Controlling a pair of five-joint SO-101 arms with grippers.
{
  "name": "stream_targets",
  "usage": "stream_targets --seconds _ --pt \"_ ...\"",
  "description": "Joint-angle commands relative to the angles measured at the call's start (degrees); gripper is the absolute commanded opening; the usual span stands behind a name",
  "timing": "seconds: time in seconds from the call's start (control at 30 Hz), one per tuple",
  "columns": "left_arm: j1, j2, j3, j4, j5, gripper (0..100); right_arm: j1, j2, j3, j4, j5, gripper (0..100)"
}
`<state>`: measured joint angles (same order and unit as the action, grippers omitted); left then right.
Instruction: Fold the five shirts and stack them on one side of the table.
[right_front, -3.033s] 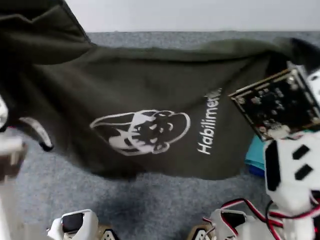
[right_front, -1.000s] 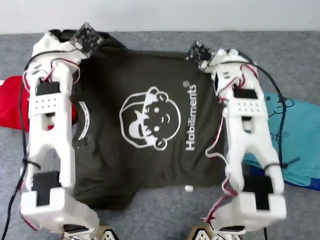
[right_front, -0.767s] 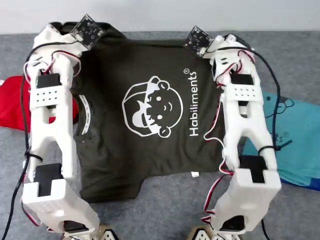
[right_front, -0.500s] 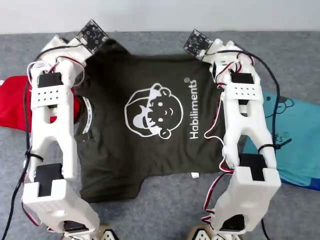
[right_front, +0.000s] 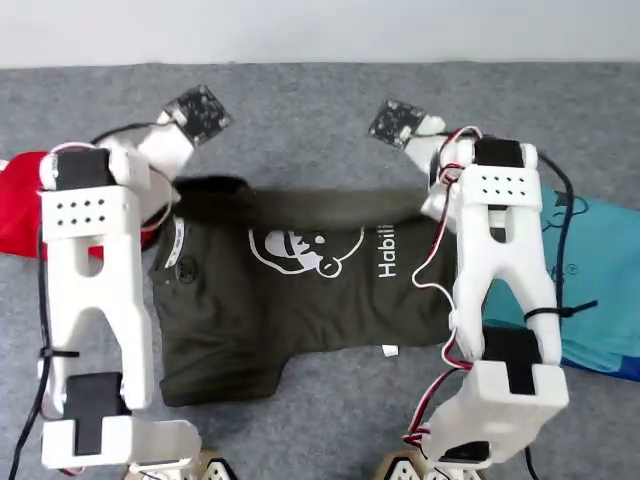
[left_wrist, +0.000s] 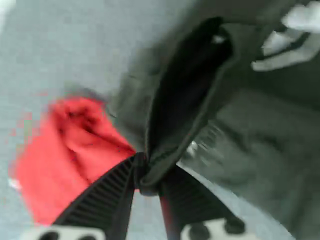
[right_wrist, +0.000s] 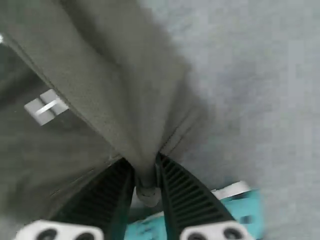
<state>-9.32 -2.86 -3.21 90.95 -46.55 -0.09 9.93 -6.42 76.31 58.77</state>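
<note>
A dark olive shirt (right_front: 300, 290) with a white printed face lies on the grey table, its far edge doubled over toward the near side. My left gripper (left_wrist: 147, 182) is shut on a fold of the olive shirt (left_wrist: 200, 95) at its left far corner. My right gripper (right_wrist: 145, 187) is shut on a bunch of the olive shirt (right_wrist: 100, 100) at the right far corner. In the high view both arms (right_front: 90, 260) (right_front: 500, 250) stand over the shirt's two sides.
A red shirt (right_front: 20, 215) lies crumpled at the left edge, also in the left wrist view as a red shirt (left_wrist: 65, 150). A teal shirt (right_front: 595, 280) lies at the right, over something blue. Bare grey table (right_front: 300, 120) stretches beyond the fold.
Both grippers have pulled the shirt's far edge toward the near side, folding it over so the print is half covered. Three seconds ago the shirt hung lifted in front of the camera.
</note>
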Motion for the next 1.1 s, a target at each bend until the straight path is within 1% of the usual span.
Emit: stream_targets --seconds 0.0,0.1,0.23,0.4,0.53,0.8,0.9,1.07 --pt "0.97 -3.43 -1.89 9.67 -2.90 1 0.57 -3.74 -3.43 8.84 -0.62 1.4" --pt "0.79 -4.57 3.03 9.58 -3.16 1 0.57 -2.77 -3.43 15.52 -0.62 1.4" --pt "1.32 -7.56 12.18 9.58 -3.52 1 1.27 -1.27 -3.43 21.76 -0.62 1.5" --pt "0.97 -13.71 23.60 9.58 -8.26 1 3.12 1.27 -3.43 24.75 -0.62 1.5" --pt "1.32 -19.16 30.20 9.49 -10.20 1 3.82 2.95 -3.34 25.80 -0.44 1.5" --pt "0.88 -22.15 35.12 8.88 -13.36 2 4.18 4.09 -1.32 26.24 0.53 1.5" --pt "0.70 -22.24 36.09 9.58 -17.05 2 4.44 3.12 1.05 26.24 1.67 1.5" --pt "-2.37 -22.24 36.79 9.58 -23.56 2 4.44 1.71 3.08 26.24 1.76 1.5"
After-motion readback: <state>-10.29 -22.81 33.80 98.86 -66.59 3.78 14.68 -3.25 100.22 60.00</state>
